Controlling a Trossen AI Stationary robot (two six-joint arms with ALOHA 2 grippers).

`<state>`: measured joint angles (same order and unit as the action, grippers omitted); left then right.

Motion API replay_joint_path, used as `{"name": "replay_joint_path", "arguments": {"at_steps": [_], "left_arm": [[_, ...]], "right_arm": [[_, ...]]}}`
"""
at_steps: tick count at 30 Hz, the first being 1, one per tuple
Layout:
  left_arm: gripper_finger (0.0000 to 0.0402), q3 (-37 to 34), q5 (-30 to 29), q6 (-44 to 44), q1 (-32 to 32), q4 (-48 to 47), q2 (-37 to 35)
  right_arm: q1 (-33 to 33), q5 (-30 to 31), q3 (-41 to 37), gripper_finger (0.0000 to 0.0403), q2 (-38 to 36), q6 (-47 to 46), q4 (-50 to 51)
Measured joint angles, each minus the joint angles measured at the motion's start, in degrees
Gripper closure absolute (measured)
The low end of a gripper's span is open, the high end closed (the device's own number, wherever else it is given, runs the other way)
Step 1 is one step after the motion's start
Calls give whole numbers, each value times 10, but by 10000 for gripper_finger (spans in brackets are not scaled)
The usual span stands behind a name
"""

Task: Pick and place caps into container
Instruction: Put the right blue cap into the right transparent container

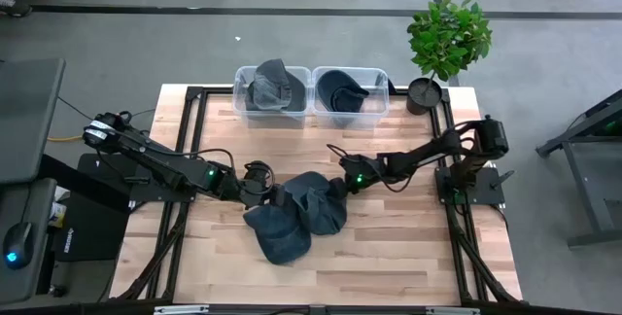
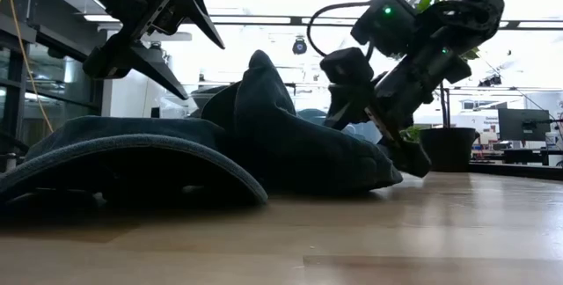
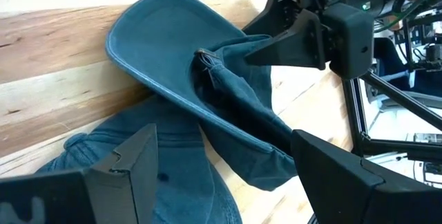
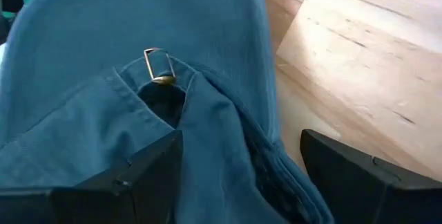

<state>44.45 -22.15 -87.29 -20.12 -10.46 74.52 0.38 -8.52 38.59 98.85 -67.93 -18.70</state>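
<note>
My table and what stands around it, apart from the job

I work over a pale wooden table [image 1: 389, 247] edged by a black metal frame [image 1: 194, 91]. At its far right corner stands a leafy green plant [image 1: 448, 35] in a dark pot [image 1: 424, 94]; from table height the pot [image 2: 447, 149] shows dark against the bright room. Off the table's left side a grey desk holds a computer mouse [image 1: 15, 246] lit blue. Grey floor surrounds everything, crossed by a dark line [image 1: 224, 10] beyond the far edge.
</note>
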Motion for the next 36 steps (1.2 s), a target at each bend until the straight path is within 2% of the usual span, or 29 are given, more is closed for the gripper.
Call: {"name": "replay_joint_path", "arguments": {"at_steps": [6,17,23,36], "left_arm": [[140,0,2,0,0,0,0],[140,0,5,4,0,0,0],[140,0,6,5,0,0,0],[140,0,6,5,0,0,0]], "right_arm": [[-1,-11,18,114,28,15,-5],[-33,-60,40,124,34,69,27],[-47,-88,40,170,35,127,53],[-64,-109,47,277,36,190,60]]}}
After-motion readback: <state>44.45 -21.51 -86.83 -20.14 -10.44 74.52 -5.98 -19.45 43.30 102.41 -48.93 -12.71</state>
